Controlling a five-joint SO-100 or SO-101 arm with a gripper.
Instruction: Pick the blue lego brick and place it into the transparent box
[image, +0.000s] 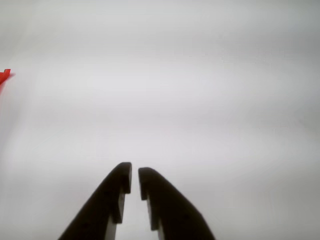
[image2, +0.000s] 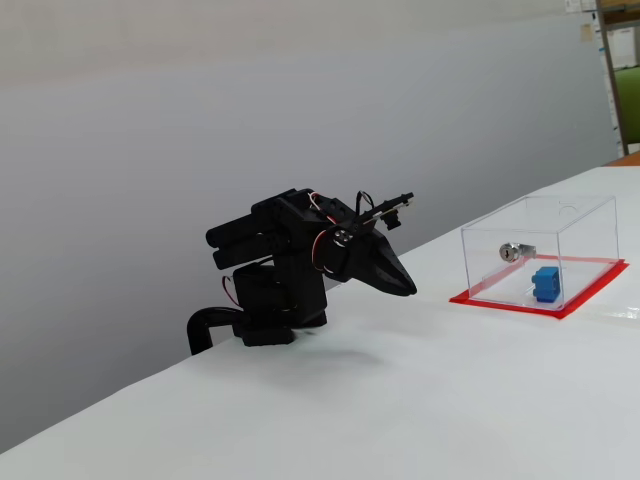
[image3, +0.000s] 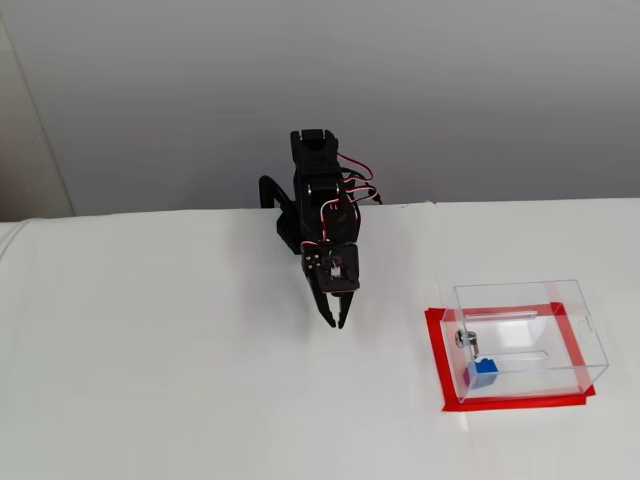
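Blue lego brick (image3: 482, 372) sits inside the transparent box (image3: 528, 300), in its near corner by the silver lock (image3: 464, 339), on the white table (image3: 150, 380). Farther back, the pincer (image3: 337, 321) hangs empty over bare table, tips nearly together, just a sliver between.

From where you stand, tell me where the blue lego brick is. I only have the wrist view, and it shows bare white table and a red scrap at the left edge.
Observer: The blue lego brick already sits inside the transparent box.
Operator: Say where in the box.
Observer: Low in a corner, just below the silver lock in a fixed view.
Operator: Give me the gripper's position.
Observer: The gripper is nearly shut, holds nothing, and points down at the table, left of the box in that view.
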